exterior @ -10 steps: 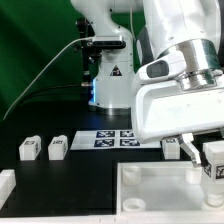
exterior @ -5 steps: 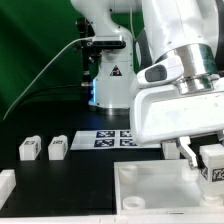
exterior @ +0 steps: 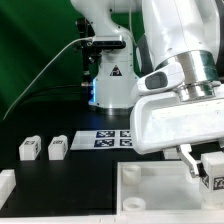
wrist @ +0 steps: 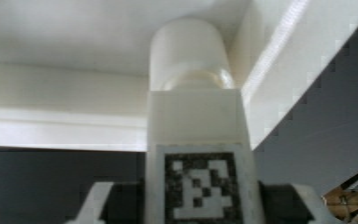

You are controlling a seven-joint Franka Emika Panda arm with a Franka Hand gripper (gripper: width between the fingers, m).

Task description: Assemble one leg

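Observation:
My gripper (exterior: 207, 164) is shut on a leg (exterior: 214, 168), a small white block with a black-and-white tag, at the exterior view's right. It holds the leg just above the near right corner of the large white tray (exterior: 150, 192). In the wrist view the leg (wrist: 201, 120) stands between my fingers (wrist: 108, 200), its rounded end close to the tray's white wall (wrist: 51, 100). Two more legs (exterior: 29, 149) (exterior: 58, 148) lie on the black table at the exterior view's left.
The marker board (exterior: 112, 139) lies behind the tray, next to the robot base (exterior: 108, 80). A white piece (exterior: 5, 185) lies at the front left edge. A cable runs from the base to the left.
My gripper has moved down with the leg in it, closer to the tray's corner. The two legs at the left have not moved.

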